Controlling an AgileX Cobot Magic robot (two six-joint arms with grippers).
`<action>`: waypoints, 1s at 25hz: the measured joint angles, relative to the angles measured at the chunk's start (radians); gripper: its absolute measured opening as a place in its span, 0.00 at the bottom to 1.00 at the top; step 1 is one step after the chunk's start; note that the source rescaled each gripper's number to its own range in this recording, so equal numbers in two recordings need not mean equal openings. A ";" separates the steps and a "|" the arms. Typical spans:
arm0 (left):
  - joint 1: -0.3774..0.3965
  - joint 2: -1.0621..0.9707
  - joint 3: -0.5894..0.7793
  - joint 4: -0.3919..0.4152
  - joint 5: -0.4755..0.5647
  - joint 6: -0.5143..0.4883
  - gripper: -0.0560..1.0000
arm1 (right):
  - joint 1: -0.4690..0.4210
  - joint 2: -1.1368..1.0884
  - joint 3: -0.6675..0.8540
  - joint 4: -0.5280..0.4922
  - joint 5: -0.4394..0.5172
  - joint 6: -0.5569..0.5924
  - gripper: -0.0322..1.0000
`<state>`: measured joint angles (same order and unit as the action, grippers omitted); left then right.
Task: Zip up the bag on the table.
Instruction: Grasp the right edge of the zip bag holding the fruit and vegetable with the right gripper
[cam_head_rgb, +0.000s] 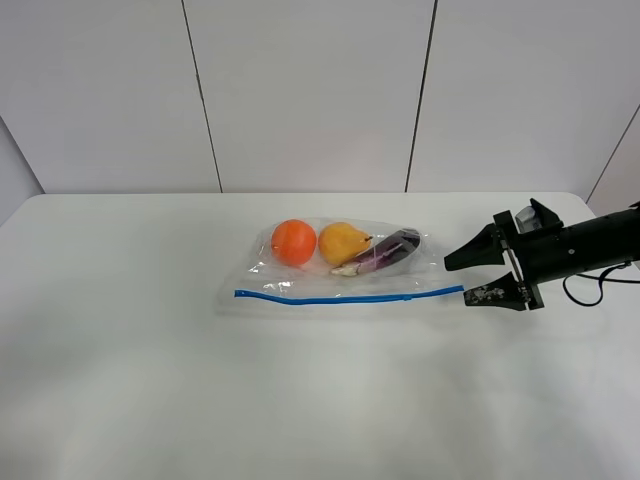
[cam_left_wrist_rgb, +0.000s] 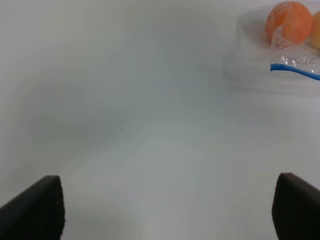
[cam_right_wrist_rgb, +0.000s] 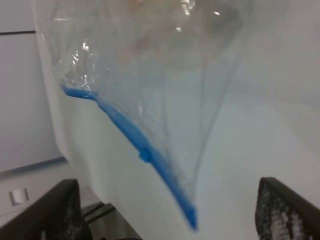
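Observation:
The clear bag (cam_head_rgb: 330, 270) lies flat on the white table (cam_head_rgb: 150, 380) with an orange (cam_head_rgb: 293, 241), a yellow pear (cam_head_rgb: 343, 243) and a purple eggplant (cam_head_rgb: 385, 250) inside. Its blue zipper strip (cam_head_rgb: 350, 297) runs along the near edge. My right gripper (cam_head_rgb: 457, 282) is open, its fingers on either side of the strip's right end, apart from it. In the right wrist view the strip (cam_right_wrist_rgb: 125, 130) with a small blue slider (cam_right_wrist_rgb: 145, 155) ends between the open fingers (cam_right_wrist_rgb: 45, 210). My left gripper (cam_left_wrist_rgb: 165, 210) is open and empty over bare table; the bag's left corner (cam_left_wrist_rgb: 295, 60) lies far ahead.
A white panelled wall (cam_head_rgb: 310, 90) stands behind the table. The table's far right corner (cam_head_rgb: 575, 200) is beside my right arm (cam_head_rgb: 590, 245). A black cable (cam_head_rgb: 590, 290) hangs from that arm. The left arm is out of the exterior view.

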<state>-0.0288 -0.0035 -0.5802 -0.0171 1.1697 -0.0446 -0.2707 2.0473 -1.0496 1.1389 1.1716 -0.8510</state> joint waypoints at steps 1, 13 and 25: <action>0.000 0.000 0.000 0.000 0.000 0.000 0.98 | 0.003 0.021 0.000 0.005 0.000 -0.005 0.81; 0.000 0.000 0.000 0.000 0.000 0.000 0.98 | 0.008 0.089 -0.014 0.114 0.007 -0.057 0.63; 0.000 0.000 0.000 0.000 0.000 0.000 0.98 | 0.010 0.090 -0.014 0.119 0.007 -0.055 0.62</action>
<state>-0.0288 -0.0035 -0.5802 -0.0171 1.1697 -0.0446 -0.2605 2.1373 -1.0632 1.2584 1.1786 -0.9056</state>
